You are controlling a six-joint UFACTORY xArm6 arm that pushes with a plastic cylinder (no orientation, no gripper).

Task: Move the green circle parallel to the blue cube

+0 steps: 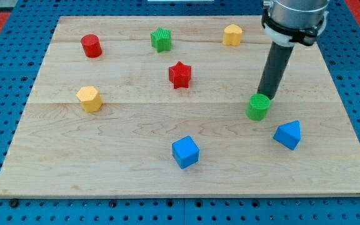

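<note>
**Rod parked right behind the green circle**

So the wooden worktop [186,112] fills most of the frame, and the dark rod [277,69] comes down from the upper right. The tip [266,97] sits right at the top edge of the green circle [259,107], touching it or as good as, on the side facing the frame's top. There's no real end effector here, just a straight rod, so nothing spread or pinching anything.

The green circle is in the right half, a bit below the middle. The blue cube [185,152] is lower and to its left, near the bottom centre. Another blue block [288,134], more wedge-shaped, sits just lower right of the green circle, close but not touching.

Rest of the stuff: red star [180,74] near the centre, green star [161,39] up top, red cylinder [91,45] upper left, yellow block [232,35] upper right, and another yellow block [89,99] on the left.
</note>
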